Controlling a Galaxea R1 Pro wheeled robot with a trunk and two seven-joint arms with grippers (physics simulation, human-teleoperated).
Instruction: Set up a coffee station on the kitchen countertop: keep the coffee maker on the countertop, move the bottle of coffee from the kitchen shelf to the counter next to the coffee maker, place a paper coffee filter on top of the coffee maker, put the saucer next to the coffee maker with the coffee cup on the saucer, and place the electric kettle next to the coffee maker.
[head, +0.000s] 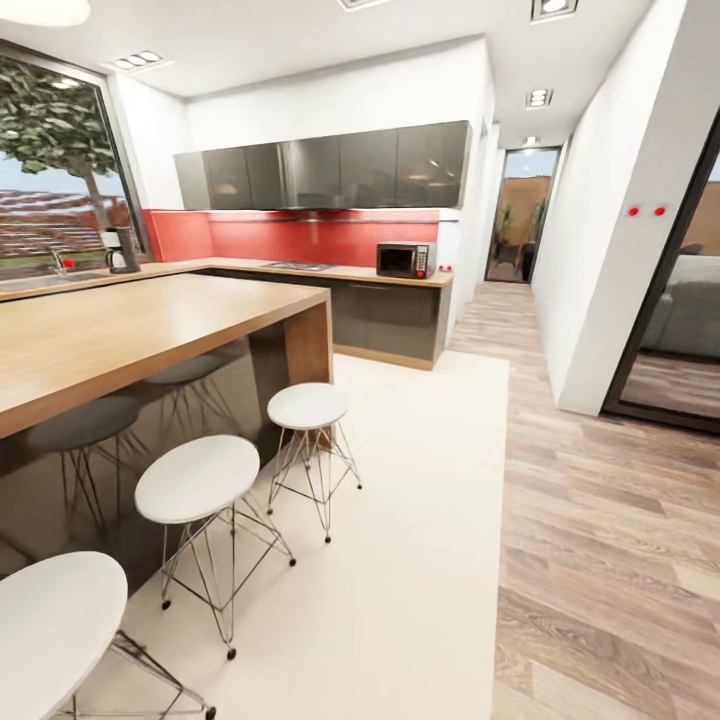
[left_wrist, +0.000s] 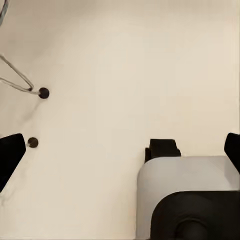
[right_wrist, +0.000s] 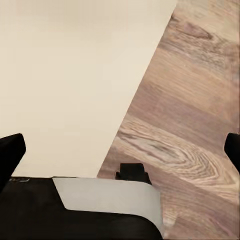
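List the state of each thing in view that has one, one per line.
coffee maker: upright on the far countertop beside the sink.
microwave: door closed, on the counter.
wall cabinets: doors closed.
left gripper: open, empty, above the pale floor.
right gripper: open, empty.

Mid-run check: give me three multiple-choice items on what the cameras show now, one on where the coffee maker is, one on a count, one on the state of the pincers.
1. Where is the coffee maker?
A. On the countertop by the window, beside the sink faucet
B. On the floor
C. On a stool

2. How many white stools stand along the island on the near side?
A. One
B. Three
C. Five

3. What state is each pincer, left pincer and right pincer, in?
A. Both shut on cups
B. Left holding a bottle
C. Both open, empty

Answers: 1 A, it stands at the far left counter; 2 B, three white seats show; 3 C, dark fingertips sit wide apart over bare floor.
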